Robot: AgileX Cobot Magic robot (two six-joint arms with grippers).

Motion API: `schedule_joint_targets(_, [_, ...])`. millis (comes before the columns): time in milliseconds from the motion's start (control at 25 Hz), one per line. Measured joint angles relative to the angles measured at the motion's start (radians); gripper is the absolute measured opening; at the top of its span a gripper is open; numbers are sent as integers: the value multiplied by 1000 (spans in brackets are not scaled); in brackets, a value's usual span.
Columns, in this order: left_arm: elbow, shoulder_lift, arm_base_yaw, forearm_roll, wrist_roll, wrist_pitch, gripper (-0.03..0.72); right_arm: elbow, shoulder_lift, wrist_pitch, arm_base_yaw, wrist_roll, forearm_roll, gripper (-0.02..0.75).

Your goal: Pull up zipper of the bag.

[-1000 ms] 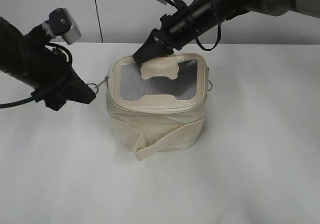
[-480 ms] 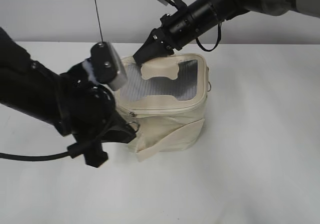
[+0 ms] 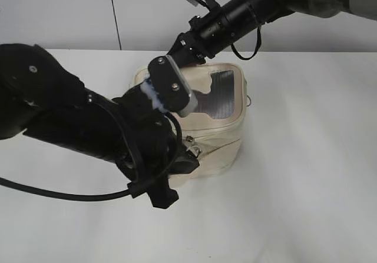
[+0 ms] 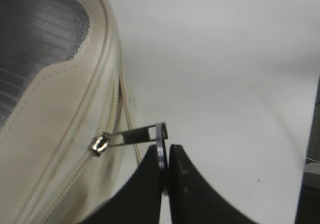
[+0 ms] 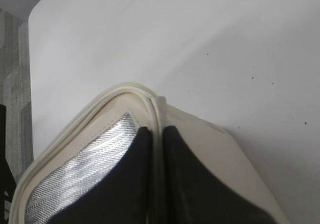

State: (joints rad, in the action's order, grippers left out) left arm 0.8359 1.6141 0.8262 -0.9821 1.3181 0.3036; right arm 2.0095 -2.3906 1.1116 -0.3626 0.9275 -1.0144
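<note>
The cream bag (image 3: pixel 227 130) stands mid-table, its left half hidden behind my left arm. Its grey ribbed top panel (image 3: pixel 224 95) shows in part. My left gripper (image 3: pixel 191 159) is at the bag's front face, shut on the round ring pull (image 4: pixel 161 143) of a silver zipper slider (image 4: pixel 100 144) on the cream track (image 3: pixel 212 135) below the top rim. The pull bar is stretched taut from slider to jaws (image 4: pixel 165 153). My right gripper (image 3: pixel 172 54) is shut on the bag's raised top rim (image 5: pixel 158 115) at the back left corner, beside the grey panel (image 5: pixel 85 176).
A second ring pull (image 3: pixel 250 101) hangs at the bag's right side. The white table (image 3: pixel 306 175) stretches right and in front of the bag. A grey wall (image 3: pixel 70 10) stands behind. My left arm (image 3: pixel 70 127) lies across the table's left front.
My left arm has swung from the bag's left side round to its front, drawing the slider along the rim toward the right. The right gripper has kept its hold on the back rim.
</note>
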Motion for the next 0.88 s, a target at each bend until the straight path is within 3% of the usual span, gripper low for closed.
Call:
schedule_joint_targets(120, [0,-22,-35,-3,-39,102,120,11,7,-2,10,-21,4,244])
schedule_joint_targets(200, [0,-54,-66,-3,-58,215,249,16,23,0,34,-69,16,352])
schedule_joint_targets(280, [0,-98,-112,4,-104,292,337,17,57,-5,68,-136,57,369])
schedule_joint_targets(360, [0,-142,-168,37,-169,334,373,19,94,2,115,-203,113,355])
schedule_joint_targets(520, [5,-214,-319,74,-238,367,390,-52,179,33,232,-235,133,338])
schedule_joint_targets(640, [81,-200,-440,67,-239,410,392,-260,284,-10,316,-194,116,324])
schedule_joint_targets(760, [253,-112,-507,35,-195,462,392,-606,429,-181,388,7,-43,318])
schedule_joint_targets(880, [472,42,-514,17,-181,540,393,-958,584,-331,414,408,-359,316])
